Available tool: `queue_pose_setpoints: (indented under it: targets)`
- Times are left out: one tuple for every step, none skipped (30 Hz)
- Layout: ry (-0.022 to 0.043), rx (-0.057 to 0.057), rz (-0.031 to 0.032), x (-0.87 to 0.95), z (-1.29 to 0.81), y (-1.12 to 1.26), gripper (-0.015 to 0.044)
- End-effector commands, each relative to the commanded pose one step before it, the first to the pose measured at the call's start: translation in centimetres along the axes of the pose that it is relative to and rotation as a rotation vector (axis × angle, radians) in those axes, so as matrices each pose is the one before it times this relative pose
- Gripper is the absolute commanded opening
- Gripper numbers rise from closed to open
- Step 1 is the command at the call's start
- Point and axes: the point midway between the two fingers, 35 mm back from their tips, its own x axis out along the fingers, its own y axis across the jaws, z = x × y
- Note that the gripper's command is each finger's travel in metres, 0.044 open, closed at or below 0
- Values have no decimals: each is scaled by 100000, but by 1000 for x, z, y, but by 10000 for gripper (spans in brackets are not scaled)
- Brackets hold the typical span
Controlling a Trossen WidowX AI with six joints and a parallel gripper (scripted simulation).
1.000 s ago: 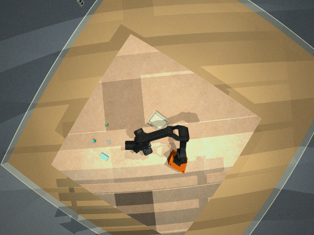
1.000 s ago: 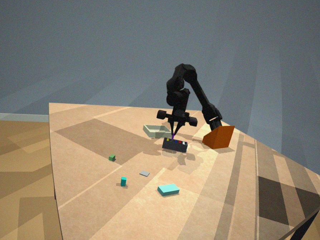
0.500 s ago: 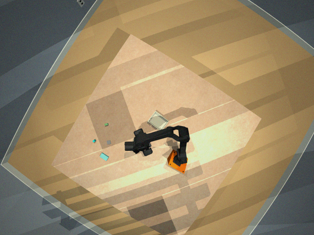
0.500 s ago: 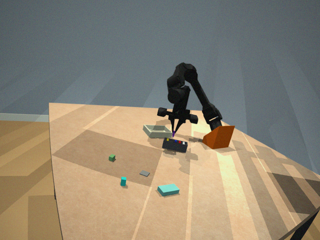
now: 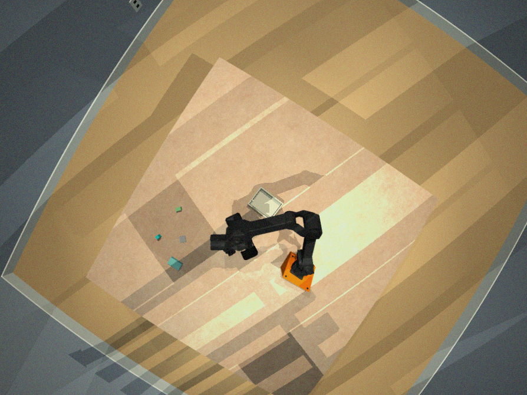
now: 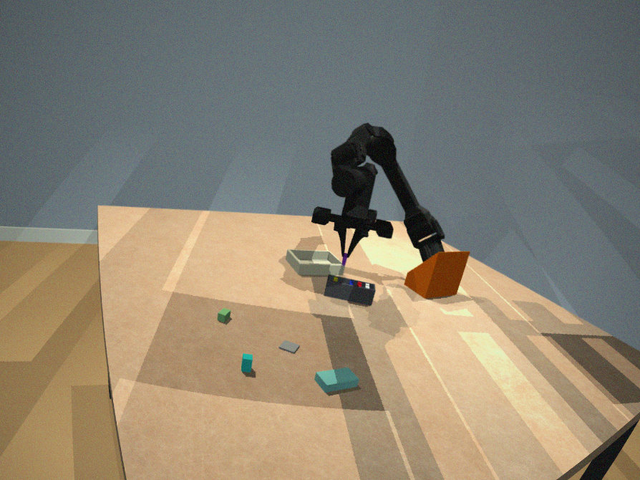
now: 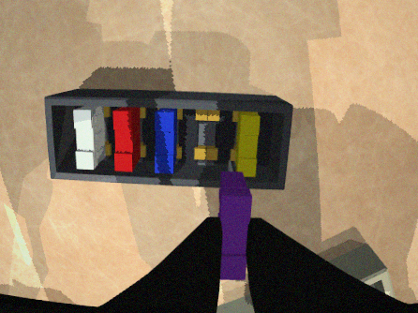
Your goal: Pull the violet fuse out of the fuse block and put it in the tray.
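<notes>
My gripper (image 6: 346,256) (image 7: 232,231) is shut on the violet fuse (image 6: 345,258) (image 7: 235,211) and holds it upright, clear above the dark fuse block (image 6: 347,291) (image 7: 170,96). In the wrist view the block holds a white fuse (image 7: 89,137), a red fuse (image 7: 125,137), a blue fuse (image 7: 165,141) and a yellow fuse (image 7: 247,143), with one empty slot (image 7: 207,137) between blue and yellow. The grey tray (image 5: 264,202) (image 6: 307,269) (image 7: 365,265) stands empty just behind and left of the block. In the overhead view the arm hides the block and the fuse.
The arm's orange base (image 5: 299,273) (image 6: 437,274) stands right of the block. A green cube (image 6: 223,315) (image 5: 178,208), a small teal block (image 6: 246,362) (image 5: 157,236), a grey tile (image 6: 288,346) (image 5: 182,239) and a larger teal block (image 6: 336,379) (image 5: 174,263) lie on the table's near left.
</notes>
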Motion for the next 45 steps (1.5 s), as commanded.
queue_pose_setpoints:
  targets:
    - [-328,859,60,-62,-2108,-1806,0]
    - [-83,-21,31,-13,-563,-398,0]
    - [-66,-16,19,-11,-573,-386,0]
    - [-48,-12,7,-10,-583,-373,0]
    - [-29,-8,-4,-8,-593,-360,0]
    - [-11,-4,-14,-7,-602,-346,0]
    - [8,0,-24,-6,-611,-333,0]
    - [27,4,-33,-5,-620,-319,0]
    - [47,7,-42,-4,-628,-305,0]
    - [67,10,-50,-3,-636,-290,0]
    - [86,13,-57,-2,-643,-276,0]
    - [107,16,-64,-1,-651,-261,0]
    - [127,18,-70,0,-657,-246,0]
    - [148,20,-76,0,-663,-231,0]
    - [168,22,-81,1,-669,-215,0]
    - [189,24,-85,1,-675,-200,0]
    - [210,26,-89,1,-680,-184,0]
    - [231,27,-92,1,-684,-168,0]
    - [207,23,-78,1,-568,-127,0]
    - [131,14,-47,1,-342,-71,0]
    - [45,5,-16,0,-114,-23,0]
    - [0,0,0,0,0,0,0]
    - [0,0,0,0,0,0,0]
    - [0,0,0,0,0,0,0]
    - [-3,0,1,26,2,-1,0]
    - [-8,1,3,78,5,-3,0]
    - [-12,2,5,130,7,-5,0]
    - [-13,3,5,161,8,-6,0]
    - [-12,3,3,161,7,-6,0]
    - [-10,3,2,161,6,-5,0]
    - [-8,3,1,161,5,-5,0]
    - [-7,3,0,160,4,-4,0]
    - [-5,3,-1,160,3,-4,0]
    - [-3,3,-2,160,2,-3,0]
    - [-2,3,-3,160,1,-3,0]
    - [0,3,-4,160,0,-2,0]
    - [2,3,-5,160,0,-2,0]
    - [4,3,-7,160,-1,-1,0]
    - [5,3,-8,160,-2,-1,0]
    - [7,3,-9,160,-3,0,0]
    - [9,3,-10,159,-4,1,0]
    - [10,3,-11,159,-5,1,0]
    - [12,2,-12,159,-6,2,0]
    - [14,2,-13,159,-7,2,0]
    - [16,2,-13,159,-8,3,0]
